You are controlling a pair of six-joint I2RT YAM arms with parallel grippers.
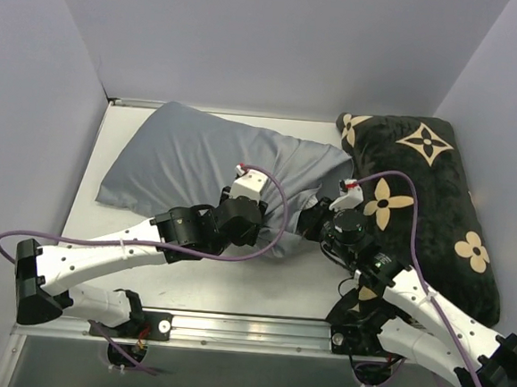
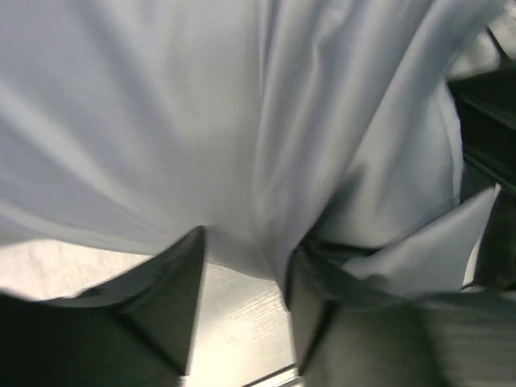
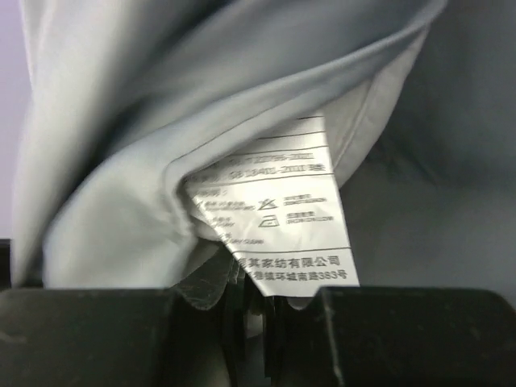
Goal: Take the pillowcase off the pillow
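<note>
The right claw (image 3: 254,297) is pinched shut on a fold of the grey pillowcase (image 1: 199,157), and a white care label (image 3: 282,234) hangs down to its tips. The label shows laundering symbols, a row of Chinese characters ending 有限公司, and below that a line with 383. The left claw (image 2: 242,262) stands narrowly parted over the pillowcase, with grey fabric draped at its tips. The pillowcase lies rumpled just left of the black flower-patterned cushion (image 1: 428,207). No pillow is inside it.

Black cushion (image 1: 445,217) (tan flower motifs) lies at the table's (image 1: 233,287) right side.
</note>
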